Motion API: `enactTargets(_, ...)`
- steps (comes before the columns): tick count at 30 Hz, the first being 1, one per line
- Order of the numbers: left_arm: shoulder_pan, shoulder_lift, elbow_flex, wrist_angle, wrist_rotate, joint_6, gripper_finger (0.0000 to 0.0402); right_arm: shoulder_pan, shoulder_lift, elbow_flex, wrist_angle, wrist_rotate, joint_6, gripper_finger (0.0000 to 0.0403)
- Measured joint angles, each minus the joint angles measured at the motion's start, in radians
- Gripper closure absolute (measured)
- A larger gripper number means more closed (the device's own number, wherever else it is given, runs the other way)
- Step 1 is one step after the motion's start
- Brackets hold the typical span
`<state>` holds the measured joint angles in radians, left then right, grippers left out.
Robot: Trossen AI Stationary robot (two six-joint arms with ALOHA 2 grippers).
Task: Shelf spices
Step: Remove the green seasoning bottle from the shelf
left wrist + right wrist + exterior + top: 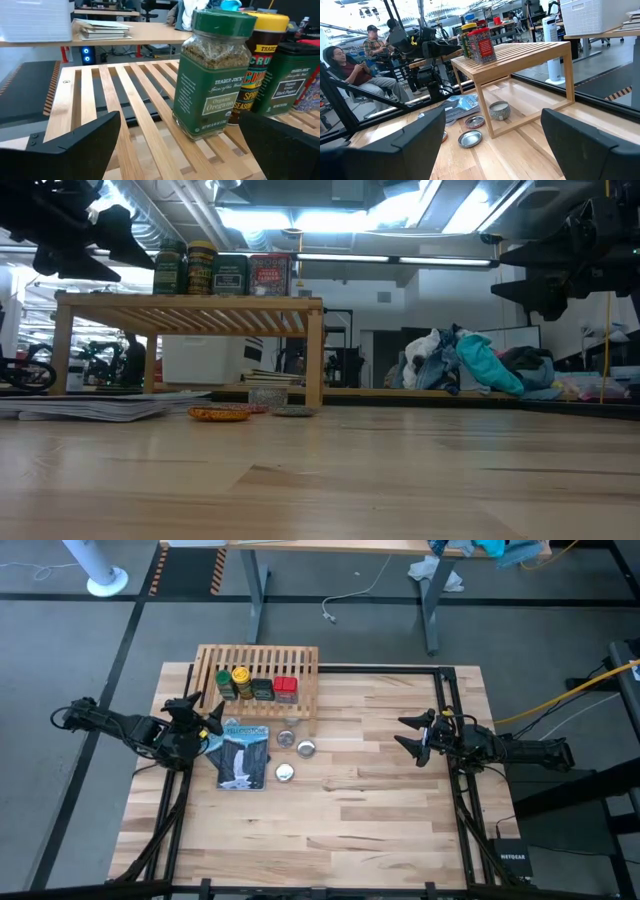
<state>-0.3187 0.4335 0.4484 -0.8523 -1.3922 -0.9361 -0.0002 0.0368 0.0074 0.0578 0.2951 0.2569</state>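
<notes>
Beside green-capped jar (215, 75): left tool (197, 715) wide open, empty.

A flat blue-and-white packet (243, 755) lies on the butcher-block bench (380, 810). Three small silvery round tins (306, 748) sit just beside it (one open). Beyond the bench, two seated people (357, 70) and heaped clothing (470, 362).

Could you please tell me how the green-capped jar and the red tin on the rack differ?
The green-capped jar is square-sided, clear and shows dried herbs; the red tin is boxy and opaque. The jar stands at the row's left-arm end, the tin at the opposite end. Both stand upright on the wooden rack.
</notes>
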Motion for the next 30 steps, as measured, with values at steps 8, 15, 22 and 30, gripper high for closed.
enactTargets(8,0.0,0.0,0.0,0.194,-0.049,0.182,0.0002,0.0,0.0,0.0,0.0,0.0,0.0,0.0068)
enactTargets(15,0.002,0.002,0.0,0.198,-0.089,0.118,0.0002,0.0,0.0,0.0,0.0,0.0,0.0,0.0068)
enactTargets(22,0.034,-0.012,0.0,0.196,-0.129,0.247,0.0002,0.0,0.0,0.0,0.0,0.0,0.0,0.0068)
enactTargets(30,0.141,-0.133,0.008,0.156,-0.015,0.317,0.0002,0.0,0.0,0.0,0.0,0.0,0.0,0.0068)
